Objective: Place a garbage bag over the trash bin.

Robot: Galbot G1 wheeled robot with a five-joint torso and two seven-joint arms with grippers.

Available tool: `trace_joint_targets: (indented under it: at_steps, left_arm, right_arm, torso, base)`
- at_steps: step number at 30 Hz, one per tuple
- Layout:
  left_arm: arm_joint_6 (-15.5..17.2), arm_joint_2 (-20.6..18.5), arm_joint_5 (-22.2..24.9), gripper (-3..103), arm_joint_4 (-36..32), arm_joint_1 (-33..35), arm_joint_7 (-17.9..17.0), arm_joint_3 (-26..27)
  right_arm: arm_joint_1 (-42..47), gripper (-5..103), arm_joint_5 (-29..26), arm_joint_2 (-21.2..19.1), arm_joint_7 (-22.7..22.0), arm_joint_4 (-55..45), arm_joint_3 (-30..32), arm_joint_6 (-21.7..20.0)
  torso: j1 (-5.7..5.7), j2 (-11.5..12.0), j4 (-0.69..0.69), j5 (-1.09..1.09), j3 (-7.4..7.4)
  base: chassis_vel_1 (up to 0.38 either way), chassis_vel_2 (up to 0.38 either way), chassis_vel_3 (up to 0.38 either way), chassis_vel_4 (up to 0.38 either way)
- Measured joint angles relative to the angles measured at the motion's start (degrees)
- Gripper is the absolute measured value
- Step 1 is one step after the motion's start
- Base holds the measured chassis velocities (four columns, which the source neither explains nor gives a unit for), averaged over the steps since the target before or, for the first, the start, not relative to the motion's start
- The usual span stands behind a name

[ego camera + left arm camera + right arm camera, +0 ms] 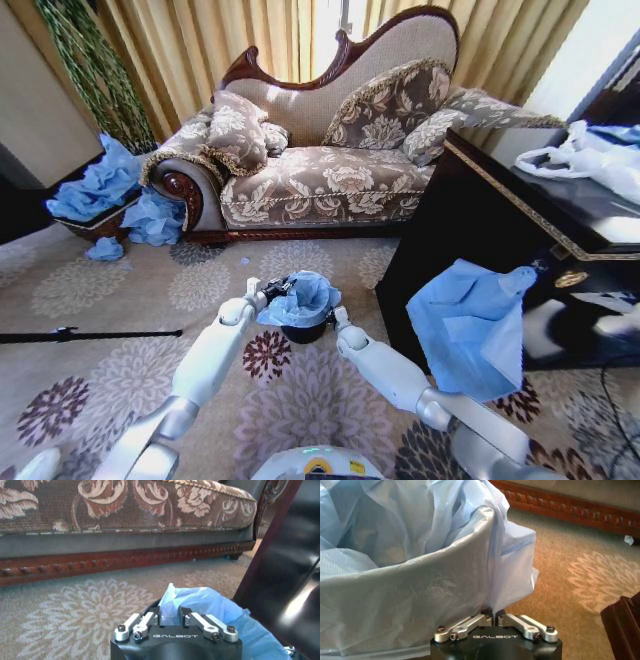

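- On my left, the left gripper (268, 291) sits at the left rim of the trash bin (305, 331), which stands on the carpet (120, 360) in front of the sofa (330, 180). In the left wrist view its fingers (141, 624) stand apart with a fold of the garbage bag (210, 607) rising between them. I judge that grip loose: if I pull outward now, the film may slip free and that side would stay unhooked.
- In the middle, the garbage bag (300, 298) is bunched over the bin's mouth, with black showing only near the base. The bin looks light, so an uneven tug from either arm could tip it or slide it along the carpet.
- On my right, the right gripper (493, 615) is pinched together on a thin pleat of the garbage bag (420, 588) at the rim's outer side. The plastic is stretched taut over the edge there, and I think a hard downward pull risks tearing it or dragging the far side off.
- Further right, a large blue sheet (470, 325) hangs off the dark cabinet (500, 220) near my right arm; a wide elbow swing could snag it.
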State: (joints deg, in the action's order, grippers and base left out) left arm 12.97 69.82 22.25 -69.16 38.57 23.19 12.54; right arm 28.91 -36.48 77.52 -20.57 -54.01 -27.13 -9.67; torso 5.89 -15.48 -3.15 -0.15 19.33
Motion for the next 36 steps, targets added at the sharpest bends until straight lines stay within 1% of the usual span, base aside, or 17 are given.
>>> trace_joint_targets:
  at_steps: [2,5,6,7,9,12,13,14,17,19,21,27,28,29,31,33,36]
  left_arm:
    - [-0.04,-0.05,0.04,27,-0.25,0.21,0.27,0.0]
    - [-0.55,-0.36,0.05,43,-0.83,0.98,1.29,-0.01]
    - [-0.55,-0.36,0.05,43,-0.83,0.98,1.29,-0.01]
    - [-0.68,-0.46,-0.01,49,-0.88,1.21,1.63,0.03]
    - [-0.77,-0.59,-0.02,49,-0.99,1.41,1.9,0.13]
    - [-1.24,-1.26,0.17,66,-1.8,1.99,2.08,0.52]
    - [-1.38,-1.37,0.4,71,-1.99,2.02,2.05,0.59]
    - [-1.38,-1.37,0.4,71,-1.99,2.02,2.05,0.59]
    - [-1.5,-1.44,1.46,87,-2.19,1.59,1.23,0.76]
    - [-1.5,-1.38,1.78,87,-2.09,1.3,1.01,0.76]
    - [-1.5,-0.89,2.42,97,-0.92,0.37,-0.23,0.6]
    - [-1.53,0.48,2.74,100,1.92,-1.23,-0.97,0.16]
    - [-1.58,0.79,2.74,101,2.61,-1.64,-0.98,-0.11]
    - [-1.59,0.94,2.74,100,2.89,-1.87,-0.98,-0.31]
    - [-1.59,1.01,2.74,98,3.03,-2.02,-0.96,-0.49]
    - [-1.59,1.02,2.73,97,3.18,-2.18,-0.87,-0.66]
    - [-1.58,1.01,2.73,95,3.79,-2.44,-0.61,-0.87]
  right_arm:
    - [0.01,0,-0.01,0.0,-0.05,-0.02,0.02,0.0]
    - [-0.04,0,-0.08,-0.01,-0.2,-0.05,0.14,0.0]
    - [-0.04,0,-0.08,-0.01,-0.2,-0.05,0.14,0.0]
    - [-0.09,0,-0.08,-0.01,-0.21,-0.05,0.19,0.0]
    - [-0.11,0,-0.09,-0.02,-0.22,-0.05,0.25,0.01]
    - [-0.1,0,-0.01,-0.02,-0.11,0.09,0.47,0.01]
    - [-0.07,0,0.01,-0.02,-0.07,0.12,0.47,0.0]
    - [-0.07,0,0.01,-0.02,-0.07,0.12,0.47,0.0]
    - [0.07,0,0.02,-0.04,-0.02,0.14,0.47,-0.01]
    - [0.08,0,0.02,-0.01,-0.02,0.15,0.47,-0.02]
    - [0.09,0,0.03,0.13,-0.03,0.24,0.47,-0.03]
    - [0.24,0,0.04,0.07,-0.12,-0.03,0.46,-0.2]
    - [0.32,-3,-0.03,-0.17,-0.34,-0.52,0.3,-0.46]
    - [0.39,8,-0.18,-0.34,-0.48,-0.92,0.23,-0.77]
    - [0.42,8,-0.32,-0.43,-0.52,-1.15,0.22,-0.94]
    - [0.43,19,-0.37,-0.47,-0.57,-1.21,0.22,-1.0]
    - [0.43,29,-0.36,-0.42,-0.78,-1.21,0.31,-1.07]
  torso:
    - [0.0,0.0,0.0,0.0,0.0]
    - [0.0,0.0,0.0,0.0,0.0]
    - [0.0,0.0,0.0,0.0,0.0]
    - [0.0,0.0,0.0,0.0,0.0]
    - [0.0,0.0,0.0,0.0,0.0]
    - [0.0,0.0,0.01,0.0,0.0]
    - [0.0,0.0,0.01,0.0,0.0]
    - [0.0,0.0,0.01,0.0,0.0]
    - [0.0,0.0,0.0,0.0,0.0]
    - [0.0,0.0,0.0,0.0,0.0]
    - [0.0,0.0,0.0,0.01,0.0]
    - [0.0,0.0,0.0,0.01,0.0]
    - [0.0,0.0,-0.01,0.0,0.0]
    - [0.0,0.0,-0.01,0.0,0.0]
    - [0.0,0.0,-0.01,0.0,0.0]
    - [0.0,0.0,0.0,0.0,0.0]
    - [0.0,0.0,0.0,0.0,0.0]
  base:
    - [0.0,0.0,0.0,0.0]
    - [0.0,0.0,0.0,0.0]
    - [0.0,0.0,0.0,0.0]
    - [0.0,0.0,0.0,0.0]
    - [0.0,0.0,0.0,0.0]
    - [0.0,0.0,0.0,0.0]
    - [0.0,0.0,0.0,0.0]
    - [0.0,0.0,0.0,0.0]
    - [0.0,0.0,0.0,0.0]
    - [0.0,0.0,0.0,0.0]
    - [0.0,0.0,0.0,0.0]
    - [0.0,0.0,0.0,0.0]
    - [0.0,0.0,0.0,0.0]
    - [0.0,0.0,0.0,0.0]
    - [0.0,0.0,0.0,0.0]
    - [0.0,0.0,0.0,0.0]
    - [0.0,0.0,0.0,0.0]
